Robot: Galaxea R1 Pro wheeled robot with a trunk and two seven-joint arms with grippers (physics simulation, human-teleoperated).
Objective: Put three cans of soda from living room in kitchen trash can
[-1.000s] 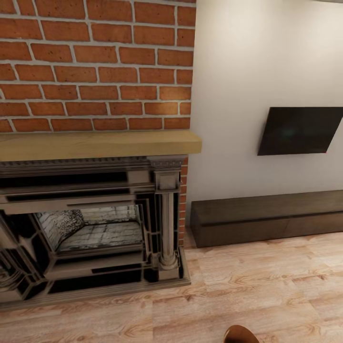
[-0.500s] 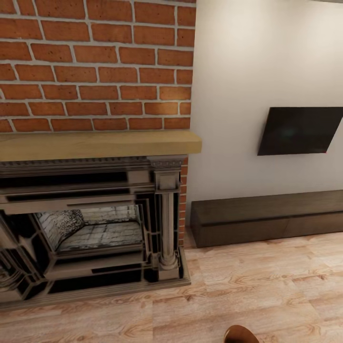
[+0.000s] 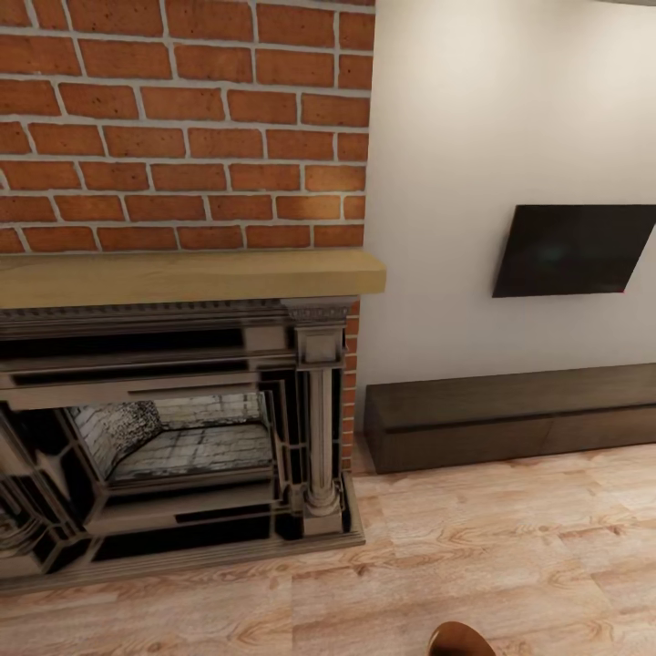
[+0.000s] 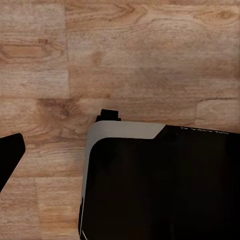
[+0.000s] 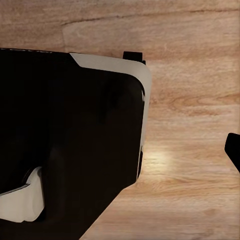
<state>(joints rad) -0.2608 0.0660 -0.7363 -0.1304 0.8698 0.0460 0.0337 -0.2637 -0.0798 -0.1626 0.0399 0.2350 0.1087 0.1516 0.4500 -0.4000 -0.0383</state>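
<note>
I face the living room's red-brick fireplace (image 3: 182, 137) and the wall-mounted black TV (image 3: 574, 248). The cans of soda are out of view. An orange-brown rounded shape (image 3: 460, 640) pokes in at the bottom edge of the head view; I cannot tell what it is. In the left wrist view one black fingertip (image 4: 10, 152) hangs over the wood floor beside my black-and-white base (image 4: 160, 185). The right wrist view has a black fingertip (image 5: 234, 149) at the picture's edge, next to the base (image 5: 70, 135). Nothing is seen between the fingers.
A light wooden mantel (image 3: 182, 276) juts out over the dark firebox (image 3: 173, 437). A low dark cabinet (image 3: 510, 415) runs along the white wall under the TV. Wood floor (image 3: 510, 547) lies open in front of both.
</note>
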